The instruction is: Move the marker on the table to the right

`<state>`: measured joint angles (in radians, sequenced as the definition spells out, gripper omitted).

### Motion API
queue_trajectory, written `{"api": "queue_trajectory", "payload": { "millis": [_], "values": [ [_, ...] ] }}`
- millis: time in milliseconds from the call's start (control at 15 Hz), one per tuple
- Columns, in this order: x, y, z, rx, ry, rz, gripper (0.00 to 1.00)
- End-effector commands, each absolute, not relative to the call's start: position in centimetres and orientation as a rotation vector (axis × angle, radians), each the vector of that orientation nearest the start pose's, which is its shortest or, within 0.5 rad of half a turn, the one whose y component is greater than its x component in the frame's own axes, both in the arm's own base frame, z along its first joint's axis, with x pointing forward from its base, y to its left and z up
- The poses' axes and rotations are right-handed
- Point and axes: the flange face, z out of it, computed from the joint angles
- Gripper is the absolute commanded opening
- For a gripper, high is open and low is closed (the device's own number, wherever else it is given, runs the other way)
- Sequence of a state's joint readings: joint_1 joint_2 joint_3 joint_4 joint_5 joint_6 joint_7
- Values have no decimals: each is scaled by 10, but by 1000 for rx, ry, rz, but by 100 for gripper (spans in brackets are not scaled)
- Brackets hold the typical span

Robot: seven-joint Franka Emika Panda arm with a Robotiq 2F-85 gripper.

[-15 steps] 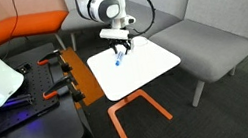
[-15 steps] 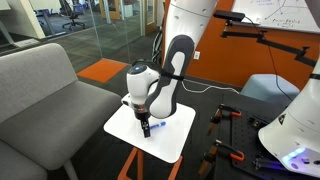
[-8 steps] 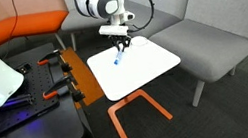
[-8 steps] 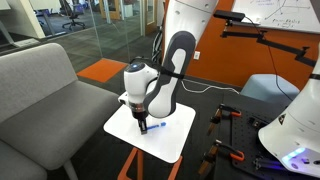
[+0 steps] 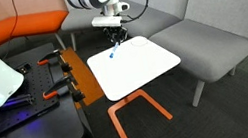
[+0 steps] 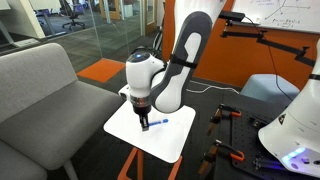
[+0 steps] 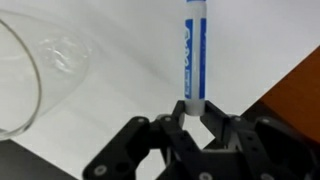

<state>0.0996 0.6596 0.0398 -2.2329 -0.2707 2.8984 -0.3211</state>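
The end effector (image 7: 198, 112) was narrowed onto the whitish end of the blue marker (image 7: 196, 50). The marker's other end was in the air above the white worktop (image 5: 147, 70), close to its far edge by the grey sofa (image 5: 207, 20).

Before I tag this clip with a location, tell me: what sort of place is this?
Probably an office lounge beside a lab bench: a grey sofa, a glass wall with office chairs behind it, and a black workbench with clamps.
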Motion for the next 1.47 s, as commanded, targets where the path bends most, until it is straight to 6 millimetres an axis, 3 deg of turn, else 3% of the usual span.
{"api": "queue_trajectory", "payload": {
  "millis": [0,200,667,800,1067,1267,1400],
  "values": [
    [502,91,99,-2932,-1031,-194,6],
    [500,87,122,-2912,-916,-449,6],
    [519,25,179,-3091,-580,-928,6],
    [528,28,190,-3122,-509,-935,6],
    [533,38,193,-3194,-429,-986,6],
    [553,30,211,-3299,-258,-1167,6],
    [547,33,211,-3352,-142,-1297,6]
  ]
}}
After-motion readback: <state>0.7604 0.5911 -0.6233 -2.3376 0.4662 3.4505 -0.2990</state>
